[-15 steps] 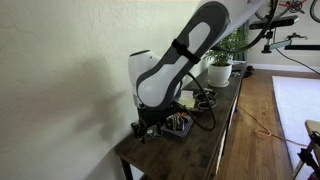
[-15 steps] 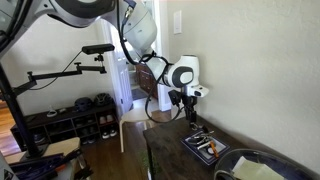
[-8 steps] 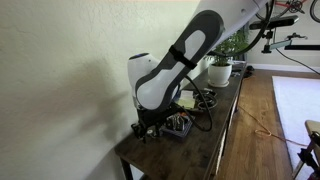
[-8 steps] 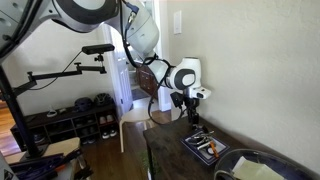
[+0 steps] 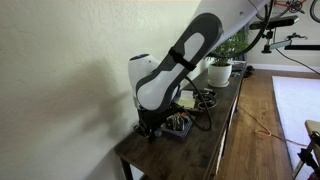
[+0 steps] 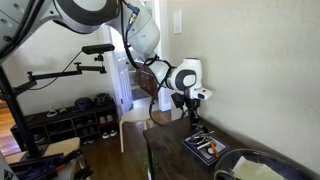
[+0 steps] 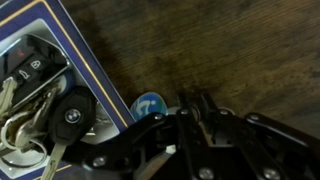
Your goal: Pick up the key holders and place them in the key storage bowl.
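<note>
In the wrist view my gripper (image 7: pixel 195 106) is down on the dark wooden table, just right of the key storage bowl (image 7: pixel 92 62), a white-bottomed tray with a blue rim. Its fingers are drawn almost together around a small metal ring. A round blue-and-white tag (image 7: pixel 148 103) lies against the left finger; it looks like part of the same key holder. The tray holds a black car key fob (image 7: pixel 70 115) and a jumble of keys. In both exterior views the gripper (image 5: pixel 150 131) (image 6: pixel 193 122) points straight down beside the tray (image 5: pixel 181 126) (image 6: pixel 206 147), near the wall.
The narrow table runs along the wall. A potted plant and cables stand further along it. A dark round dish (image 6: pixel 256 170) sits at the near end. The table edge (image 5: pixel 222 140) drops to the wood floor.
The jaws have closed from wide apart to nearly together around the small ring beside the tray. The arm has barely moved.
</note>
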Tool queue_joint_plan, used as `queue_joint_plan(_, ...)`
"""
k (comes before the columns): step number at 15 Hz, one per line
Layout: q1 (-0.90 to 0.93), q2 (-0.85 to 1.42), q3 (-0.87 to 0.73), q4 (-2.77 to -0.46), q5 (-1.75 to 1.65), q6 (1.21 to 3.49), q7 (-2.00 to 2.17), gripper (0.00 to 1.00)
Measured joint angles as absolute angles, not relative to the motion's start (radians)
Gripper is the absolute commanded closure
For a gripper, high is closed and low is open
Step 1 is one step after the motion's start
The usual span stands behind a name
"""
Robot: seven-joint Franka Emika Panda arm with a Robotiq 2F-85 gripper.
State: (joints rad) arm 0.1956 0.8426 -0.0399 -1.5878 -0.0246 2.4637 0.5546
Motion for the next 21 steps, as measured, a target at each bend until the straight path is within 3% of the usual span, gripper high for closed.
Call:
queue_joint_plan(20, 0.239, 0.759, -0.041, -1.66, -0.025, 2.527, 0.548, 0.94)
queue_joint_plan(21, 0.241, 0.744, -0.041, -1.676, -0.025, 2.535, 0.548, 0.69)
